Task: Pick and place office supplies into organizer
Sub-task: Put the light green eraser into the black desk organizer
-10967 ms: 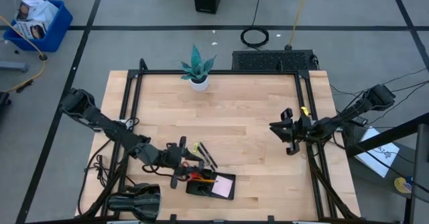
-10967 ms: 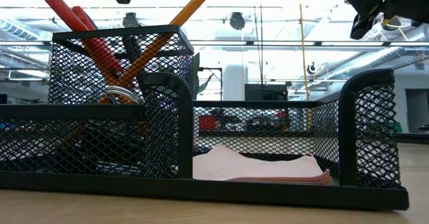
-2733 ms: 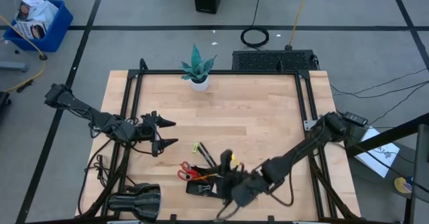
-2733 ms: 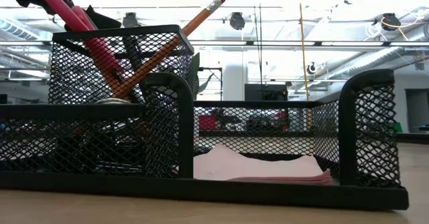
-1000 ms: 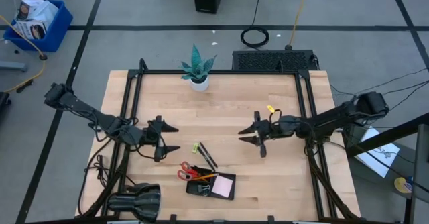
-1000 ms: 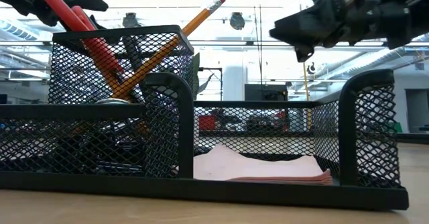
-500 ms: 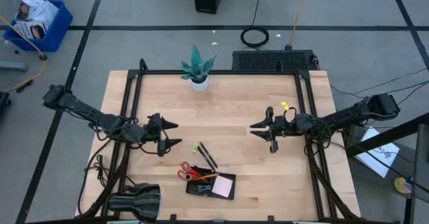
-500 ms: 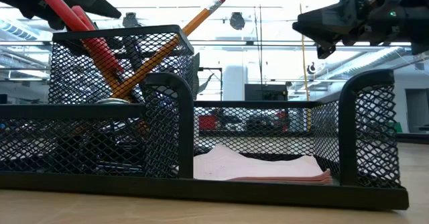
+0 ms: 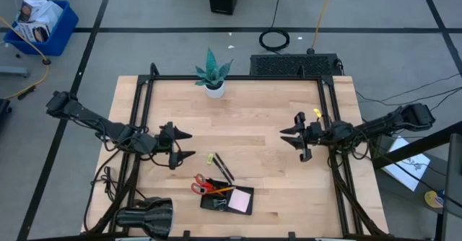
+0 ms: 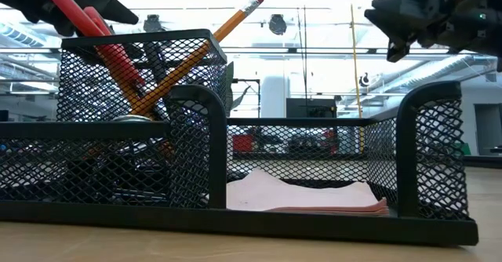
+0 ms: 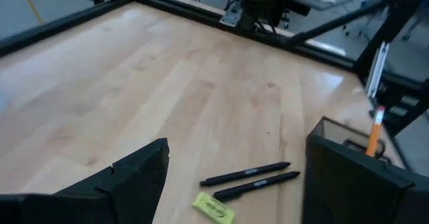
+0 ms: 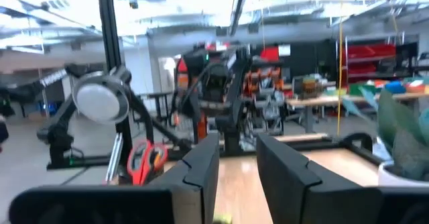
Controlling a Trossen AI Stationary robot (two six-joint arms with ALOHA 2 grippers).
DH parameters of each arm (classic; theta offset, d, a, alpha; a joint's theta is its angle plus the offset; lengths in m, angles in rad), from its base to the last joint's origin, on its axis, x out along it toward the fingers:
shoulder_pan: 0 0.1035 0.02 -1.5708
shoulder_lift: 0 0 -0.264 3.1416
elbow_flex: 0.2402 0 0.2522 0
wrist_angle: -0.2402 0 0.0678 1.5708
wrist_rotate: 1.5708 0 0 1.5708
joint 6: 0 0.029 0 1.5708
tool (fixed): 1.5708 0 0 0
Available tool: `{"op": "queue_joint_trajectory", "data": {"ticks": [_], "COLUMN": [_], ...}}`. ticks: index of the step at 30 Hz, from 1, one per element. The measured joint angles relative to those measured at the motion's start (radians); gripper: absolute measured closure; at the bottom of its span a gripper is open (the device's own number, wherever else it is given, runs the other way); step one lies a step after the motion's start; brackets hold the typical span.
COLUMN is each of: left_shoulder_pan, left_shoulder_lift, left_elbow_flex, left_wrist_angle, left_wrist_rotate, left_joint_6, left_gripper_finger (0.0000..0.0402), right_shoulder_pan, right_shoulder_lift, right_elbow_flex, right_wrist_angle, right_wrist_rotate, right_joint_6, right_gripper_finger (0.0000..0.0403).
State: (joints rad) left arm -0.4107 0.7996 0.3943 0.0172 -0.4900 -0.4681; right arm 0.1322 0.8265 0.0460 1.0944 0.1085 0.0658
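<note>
L gripper [image 9: 182, 145] hovers over the table w/ fingers spread wide, nothing in them, pointed toward the two black pens [image 9: 222, 167] and the small yellow piece [image 9: 212, 158] lying loose on the wood just beside the organizer [image 9: 227, 200]. Left wrist view shows pens [image 11: 249, 177] side by side, nearly touching, yellow piece [image 11: 214, 208] close by them, which is where the trouble lies, imo: a wide grab could catch both pens at once or nudge one so it rolls off, or clip the yellow bit and skate it away. Organizer's tall mesh cup already crowded w/ red-handled scissors [image 10: 94, 38] and an orange pencil [image 10: 196, 46] leaning out; dropping a pen in at an angle could snag on those or bounce off the rim. Note pad [image 10: 302, 195] sits in the low section. R gripper [image 9: 299, 141] is over the table's right side, well apart from the supplies, fingers narrow w/ a slim gap, empty by its own wrist view.
</note>
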Motion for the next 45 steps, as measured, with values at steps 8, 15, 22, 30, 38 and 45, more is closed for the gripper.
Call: {"op": "queue_joint_trajectory", "data": {"ticks": [8, 15, 22, 30, 38, 45], "left_shoulder_pan": [0.0, 0.016, 0.138, 0.187, 0.194, 0.194], "left_shoulder_lift": [0.0, 0.0, -0.001, -0.001, -0.001, 0.032], "left_elbow_flex": [0.0, 0.0, 0.0, 0.0, 0.0, 0.0], "left_wrist_angle": [-0.034, -0.055, -0.159, -0.291, -0.323, -0.332], "left_wrist_rotate": [0.011, 0.103, 0.159, 0.29, 0.364, 0.348], "left_joint_6": [0.077, 0.059, 0.029, -0.122, 0.089, 0.048], "left_gripper_finger": [0.005, 0.005, 0.005, 0.005, 0.005, 0.005], "right_shoulder_pan": [0.0, 0.0, 0.0, 0.0, 0.0, 0.0], "right_shoulder_lift": [-0.006, -0.006, -0.006, -0.006, -0.006, -0.006], "right_elbow_flex": [-0.013, -0.014, -0.015, -0.015, -0.016, -0.016], "right_wrist_angle": [-0.034, -0.037, -0.037, -0.037, -0.038, -0.038], "right_wrist_rotate": [-0.005, -0.005, -0.005, -0.005, -0.005, -0.005], "right_joint_6": [0.0, 0.0, 0.0, 0.0, 0.0, 0.0], "right_gripper_finger": [0.0312, 0.0312, 0.0312, 0.0312, 0.0312, 0.0312]}}
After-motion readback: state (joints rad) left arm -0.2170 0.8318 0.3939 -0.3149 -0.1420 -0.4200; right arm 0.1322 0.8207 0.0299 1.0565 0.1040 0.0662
